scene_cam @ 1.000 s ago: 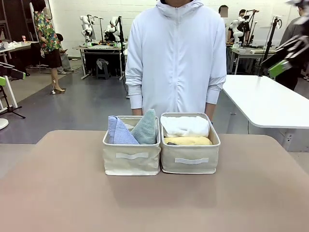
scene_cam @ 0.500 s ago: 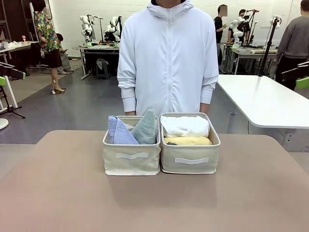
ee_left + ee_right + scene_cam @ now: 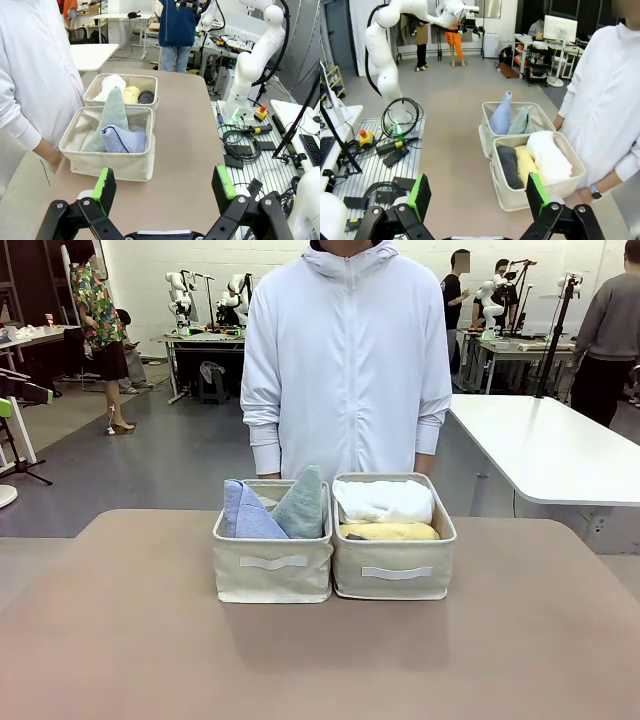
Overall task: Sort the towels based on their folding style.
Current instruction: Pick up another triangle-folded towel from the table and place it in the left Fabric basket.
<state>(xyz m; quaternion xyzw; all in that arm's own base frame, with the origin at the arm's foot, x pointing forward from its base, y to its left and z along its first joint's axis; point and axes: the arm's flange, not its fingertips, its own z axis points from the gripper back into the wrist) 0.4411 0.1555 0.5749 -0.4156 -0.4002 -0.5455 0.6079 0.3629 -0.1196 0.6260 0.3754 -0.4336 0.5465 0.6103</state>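
Beige tabletop lay before you: at 11 o'clock the left basket (image 3: 272, 565) held the lavender-blue cone (image 3: 245, 515) and grey-green cone (image 3: 301, 506); at 1 o'clock the right basket (image 3: 393, 565) held the white roll (image 3: 384, 500), yellow roll (image 3: 389, 531) and dark grey roll (image 3: 509, 166), apparently grouped by fold. Left gripper (image 3: 163, 183) and right gripper (image 3: 478, 195) hung high, jaws apart, empty

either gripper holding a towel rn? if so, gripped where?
Nothing held. Left gripper and right gripper are both open and bare, back from the baskets; the towels sit inside them.
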